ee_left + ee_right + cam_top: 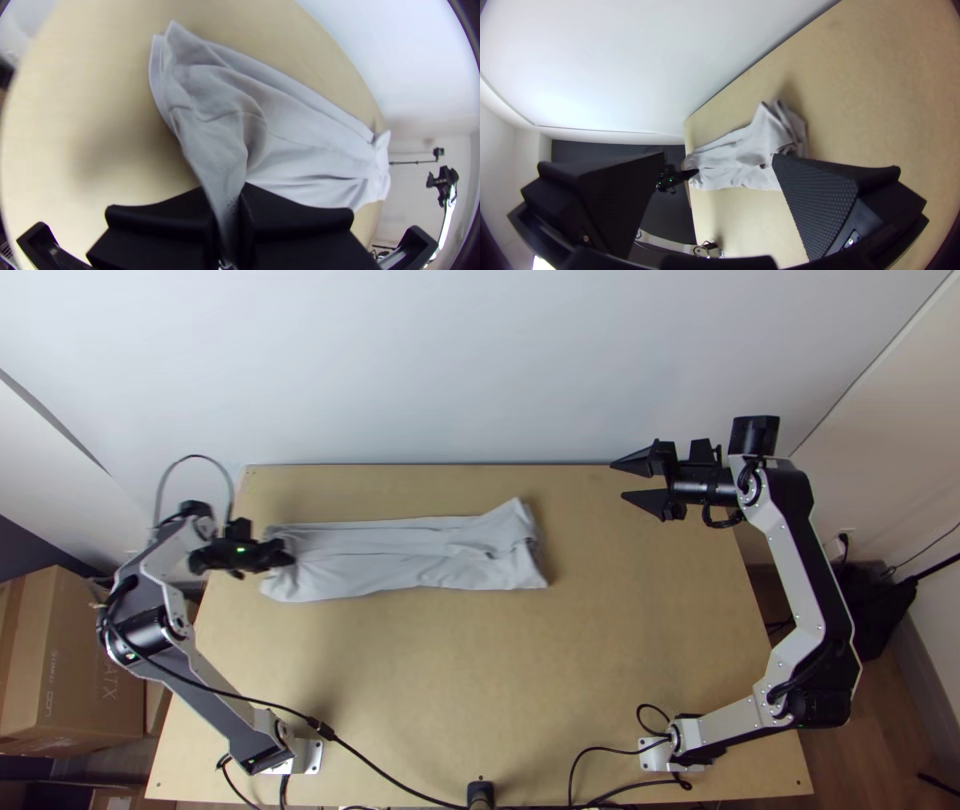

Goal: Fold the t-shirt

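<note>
A pale wall (pixel 480 370) rises behind the wooden table (pixel 430 690). The left gripper (pixel 225 197) is pressed together on a gathered pinch of the shirt (pixel 400 555), at the end nearest its own arm. From there the cloth runs across the table as a long, narrow folded strip, creased lengthwise, its far end rumpled with one corner poking out. Beyond that, well apart, the right gripper (pixel 618 480) has its fingers spread, holding nothing. The step looks like doubling the strip: best to lift the pinched end low, carry it over slowly, line up the edges, then smooth that rumpled end.
</note>
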